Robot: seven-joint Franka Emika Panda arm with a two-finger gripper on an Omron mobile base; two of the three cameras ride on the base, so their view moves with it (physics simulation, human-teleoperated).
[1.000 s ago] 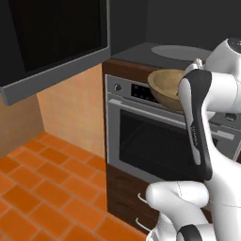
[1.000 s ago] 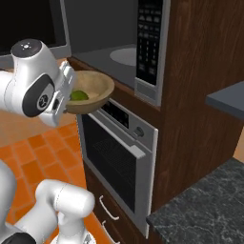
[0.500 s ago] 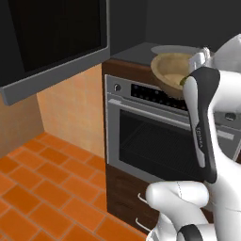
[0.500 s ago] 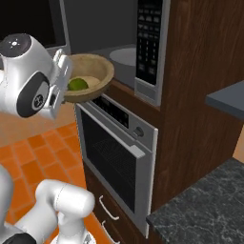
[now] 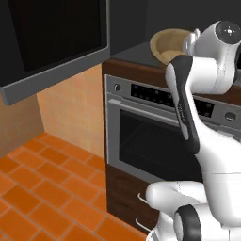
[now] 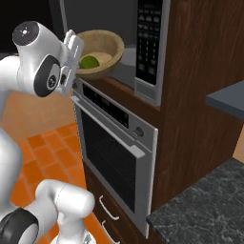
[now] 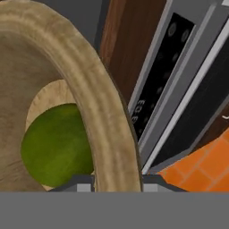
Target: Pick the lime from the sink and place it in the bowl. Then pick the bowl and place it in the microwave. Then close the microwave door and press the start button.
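The light-brown wooden bowl (image 6: 106,45) hangs tilted at the mouth of the microwave (image 6: 151,44), just above the cavity floor. The green lime (image 6: 89,62) lies inside it. My gripper (image 6: 73,46) is shut on the bowl's near rim. In the hand view the rim (image 7: 97,112) runs up between my fingertips, my gripper (image 7: 117,181) sits at the bottom, and the lime (image 7: 56,145) rests low in the bowl. From the left, the bowl (image 5: 170,43) sits before the dark cavity, beside my gripper (image 5: 192,41). The microwave door (image 5: 52,44) stands swung open on the left.
A steel oven (image 5: 155,136) with a control strip sits directly under the microwave, also seen from the right as the oven (image 6: 114,152). A dark stone counter (image 6: 205,205) lies at the lower right. Orange floor tiles (image 5: 42,188) spread below.
My gripper has lifted the bowl with the lime up and forward, from in front of the oven's top to the microwave opening. The bowl tilts more now.
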